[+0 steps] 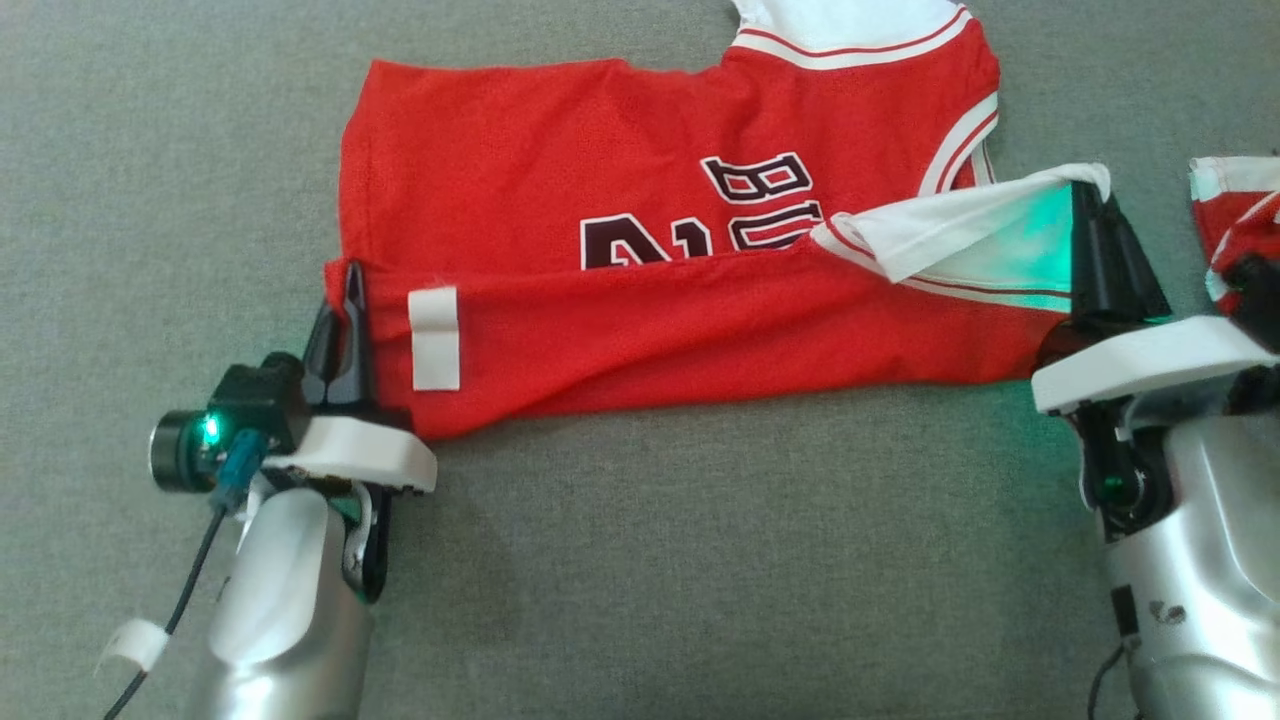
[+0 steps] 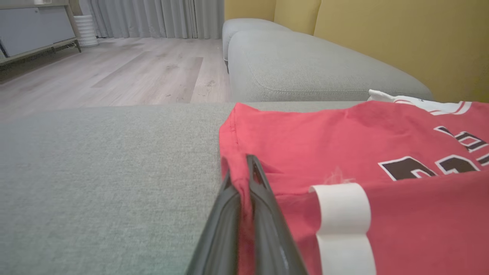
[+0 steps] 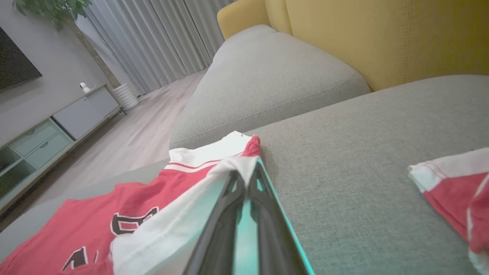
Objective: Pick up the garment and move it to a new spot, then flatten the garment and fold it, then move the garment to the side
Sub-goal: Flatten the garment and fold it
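Garment (image 1: 640, 180): red jersey with white trim, lying on the grey sofa cushion (image 1: 640, 560); long axis runs left to right across the head view; white-trimmed collar toward the far right, hem edge toward the left; dark lettering faces up, its tops toward the right.

Near long edge is folded up and over onto the body; fold line roughly parallel to the long axis; a white patch (image 1: 434, 338) sits on the folded strip close to the hem end.

Left gripper (image 1: 350, 275): clamped tight on the hem corner of the folded strip; red cloth pinched between the fingers (image 2: 263, 214).

Right gripper (image 1: 1090, 190): fingers close together with a slim gap; white armhole edge draped over and caught at the tips (image 3: 246, 172), raised off the cushion.

Room: wide bare cushion on the near side and to the left of the hem; in the left wrist view the cushion edge lies past the hem corner, wood floor (image 2: 133, 72) beyond; a second red-and-white cloth (image 1: 1235, 215) lies just right of the right gripper, apart from the jersey; yellow backrest (image 3: 382, 38) bounds the far side.
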